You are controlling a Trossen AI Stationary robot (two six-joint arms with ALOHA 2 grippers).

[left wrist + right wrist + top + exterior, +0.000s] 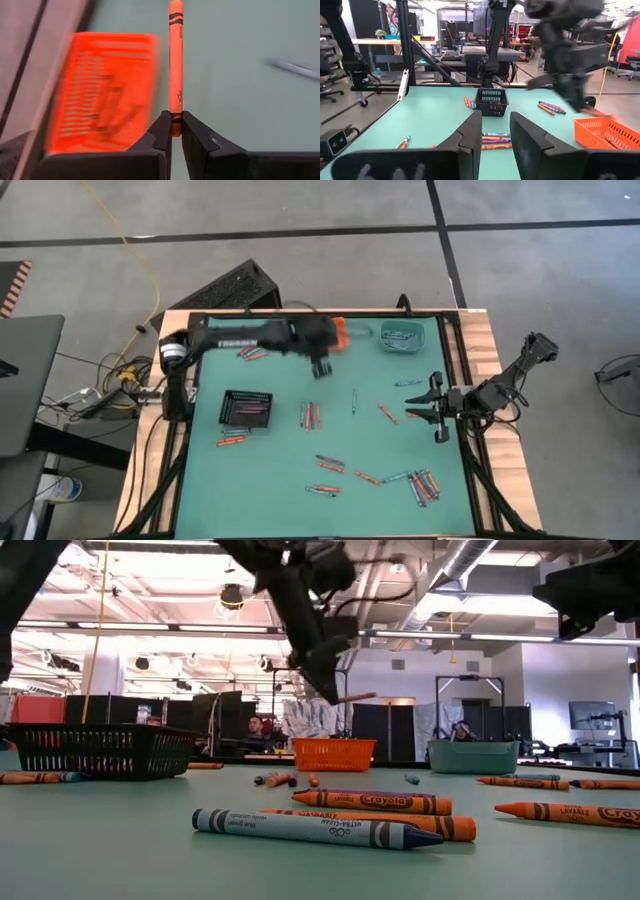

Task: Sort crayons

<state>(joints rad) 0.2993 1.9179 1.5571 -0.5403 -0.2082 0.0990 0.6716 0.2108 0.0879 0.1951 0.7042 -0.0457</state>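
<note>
The left gripper is clamped on one end of a slim orange wax crayon with a black-banded paper wrapper, which juts straight out past the dark fingertips; in the high view this gripper hangs above the far middle of the green table mat, just beside the small orange plastic mesh bin. The step in hand looks like the carry — an orange crayon lifted and on its way to the matching bin, not yet over it. In the left wrist view the orange bin lies off to one side of the crayon, so the next move calls for a short shift sideways until the crayon hangs over the bin's opening, then a release; since the crayon is held by its end, the free tip should clear the bin's rim first or it may catch and tip out. The right gripper waits at the table's right edge, high over the mat, its fingers apart and holding nothing. Much sorting remains: many loose crayons — orange, blue and purplish — lie scattered over the near half of the mat, a few rest beside the black mesh basket, and the teal plastic bin stands at the far right corner.
</note>
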